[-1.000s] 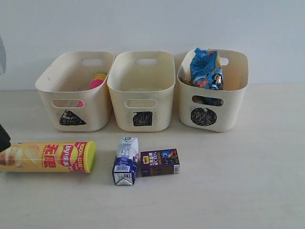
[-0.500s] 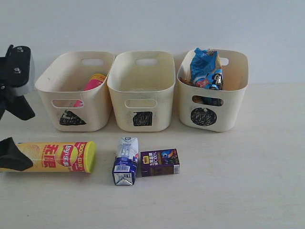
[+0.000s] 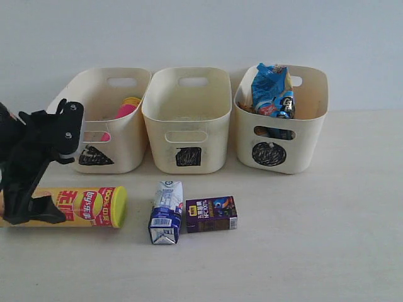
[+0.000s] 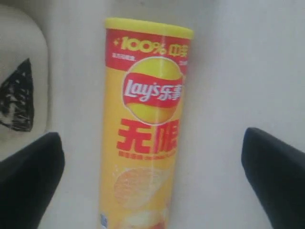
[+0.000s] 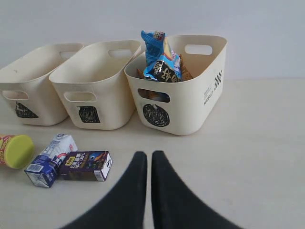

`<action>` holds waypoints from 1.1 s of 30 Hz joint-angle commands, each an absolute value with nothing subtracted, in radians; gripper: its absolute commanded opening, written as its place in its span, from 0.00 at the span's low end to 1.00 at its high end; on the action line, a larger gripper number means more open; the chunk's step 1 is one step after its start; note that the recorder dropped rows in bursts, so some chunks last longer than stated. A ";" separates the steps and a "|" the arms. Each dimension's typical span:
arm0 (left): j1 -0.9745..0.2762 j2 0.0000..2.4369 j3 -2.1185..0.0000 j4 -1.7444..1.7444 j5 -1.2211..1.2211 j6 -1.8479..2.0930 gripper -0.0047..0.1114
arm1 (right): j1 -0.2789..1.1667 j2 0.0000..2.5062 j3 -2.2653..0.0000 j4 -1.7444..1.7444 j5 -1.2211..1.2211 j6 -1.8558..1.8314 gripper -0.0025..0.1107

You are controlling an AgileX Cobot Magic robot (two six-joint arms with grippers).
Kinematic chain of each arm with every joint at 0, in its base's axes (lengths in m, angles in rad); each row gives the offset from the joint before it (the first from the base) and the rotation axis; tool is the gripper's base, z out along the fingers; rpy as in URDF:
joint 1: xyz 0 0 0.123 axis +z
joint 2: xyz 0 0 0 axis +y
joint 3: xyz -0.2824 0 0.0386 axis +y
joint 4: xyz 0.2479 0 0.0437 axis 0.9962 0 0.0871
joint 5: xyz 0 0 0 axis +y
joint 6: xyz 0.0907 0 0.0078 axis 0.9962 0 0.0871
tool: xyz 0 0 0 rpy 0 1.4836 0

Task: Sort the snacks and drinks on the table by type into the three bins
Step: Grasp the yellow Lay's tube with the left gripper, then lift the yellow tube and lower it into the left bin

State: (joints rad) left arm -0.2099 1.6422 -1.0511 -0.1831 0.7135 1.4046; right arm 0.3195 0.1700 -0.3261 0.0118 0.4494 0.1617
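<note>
The left gripper (image 4: 150,136) has dropped over the yellow Lay's chip can (image 3: 88,206), jaws wide apart, straddling it across its long axis, toward its base end.

Yel/red can (image 3: 91,206); purple ctn (image 3: 211,214); cream bins (image 3: 211,145).

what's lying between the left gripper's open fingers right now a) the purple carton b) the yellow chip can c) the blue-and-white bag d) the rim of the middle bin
b: in the left wrist view the yellow Lay's chip can lies on its side in the gap of the left gripper, with one of the dark fingers on each side of it and spread wide.
</note>
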 commanded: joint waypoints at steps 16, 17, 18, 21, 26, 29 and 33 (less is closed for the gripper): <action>-0.209 1.853 -1.047 -0.183 0.521 1.511 0.76 | 0.321 0.173 -0.320 0.013 0.446 0.158 0.03; -0.209 1.857 -1.047 -0.183 0.521 1.511 0.74 | 0.321 0.173 -0.320 0.013 0.446 0.158 0.03; -0.209 1.860 -1.047 -0.183 0.521 1.511 0.71 | 0.321 0.173 -0.320 0.013 0.446 0.158 0.03; -0.209 1.870 -1.047 -0.183 0.521 1.509 0.58 | 0.321 0.173 -0.320 0.013 0.446 0.158 0.03; -0.209 1.869 -1.047 -0.183 0.560 1.447 0.29 | 0.321 0.173 -0.320 0.013 0.448 0.158 0.03; -0.209 1.855 -1.047 -0.183 0.627 1.426 0.11 | 0.321 0.173 -0.320 0.013 0.448 0.158 0.03; -0.209 1.809 -1.047 -0.183 0.697 1.393 0.08 | 0.321 0.173 -0.320 0.013 0.448 0.158 0.03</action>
